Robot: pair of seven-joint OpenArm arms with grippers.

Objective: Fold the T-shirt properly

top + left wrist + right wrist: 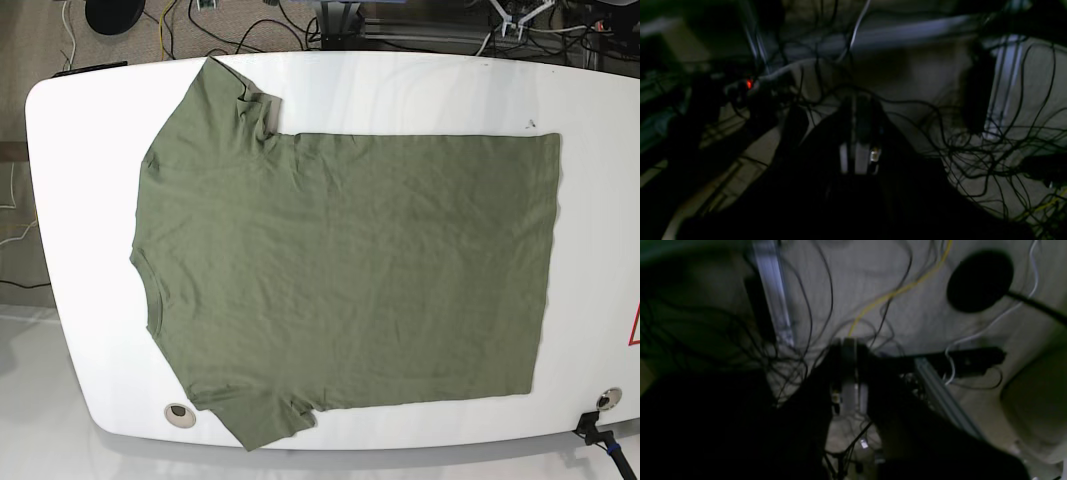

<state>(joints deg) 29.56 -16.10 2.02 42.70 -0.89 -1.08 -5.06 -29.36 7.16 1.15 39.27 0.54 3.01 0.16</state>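
T-shirt (pixel 350 270) lies spread flat on the white table (pixel 70 200), covering most of it. Collar toward 9 o'clock in the base view, hem toward 3 o'clock, one sleeve at 11 o'clock, the other at 7 o'clock, its tip reaching the table's near edge. No fold made yet by the look of it: single layer, both sleeves out, hem straight. My judgement: task at its very start, every fold still to come.

Cloth: plain olive green, no print, soft, lightly wrinkled across the body. Upper sleeve cuff turned up a little, paler underside showing.

Only the left gripper shows in the base view, at the top edge toward the right. Left gripper (pixel 858 133) appears also in its own dark wrist view, jaws pressed together on nothing, pointed at a floor strewn with cables (pixel 973 133). Right gripper (pixel 849 370) likewise clenched and empty, above cables (pixel 800 323) and a yellow wire (pixel 893 293). Both well apart from the shirt
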